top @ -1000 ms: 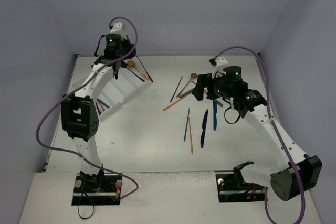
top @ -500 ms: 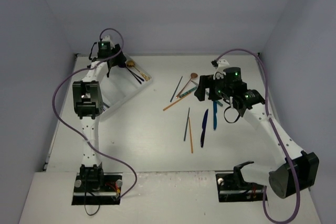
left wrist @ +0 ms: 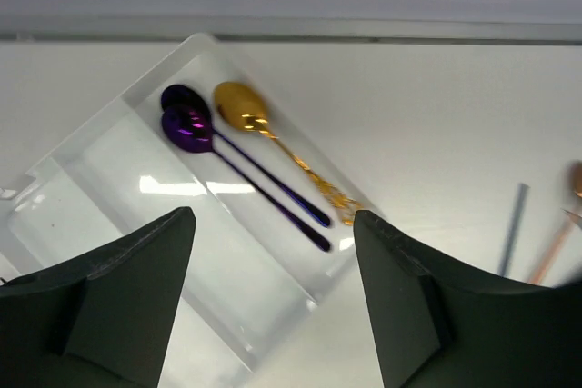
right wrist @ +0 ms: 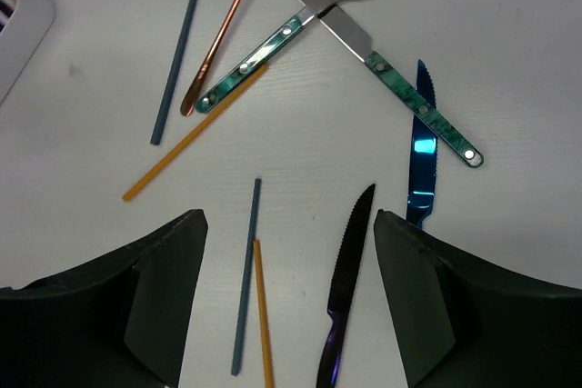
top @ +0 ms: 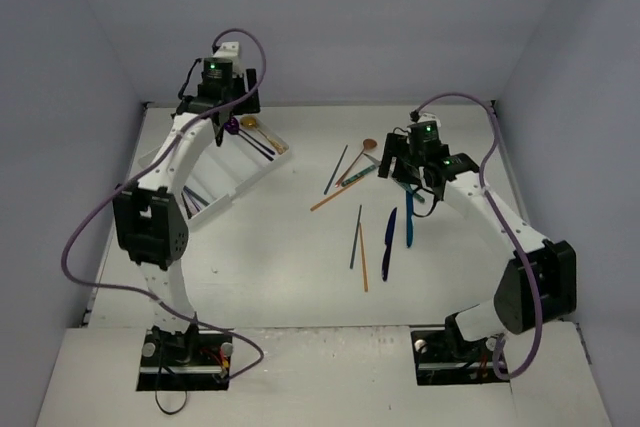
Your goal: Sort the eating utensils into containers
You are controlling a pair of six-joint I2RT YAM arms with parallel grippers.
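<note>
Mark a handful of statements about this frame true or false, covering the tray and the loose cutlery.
1. Two purple spoons and a gold spoon share one compartment of the tray. True.
2. The left tool grips a spoon. False: it is open and empty above the tray.
3. The teal-handled knife and teal-handled spoon cross each other. True.
4. Every knife lies in the tray. False: a blue knife and a purple knife lie on the table.

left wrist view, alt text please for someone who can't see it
Two purple spoons and a gold spoon lie side by side in one compartment of a translucent white tray, framed by the open left gripper.
</note>
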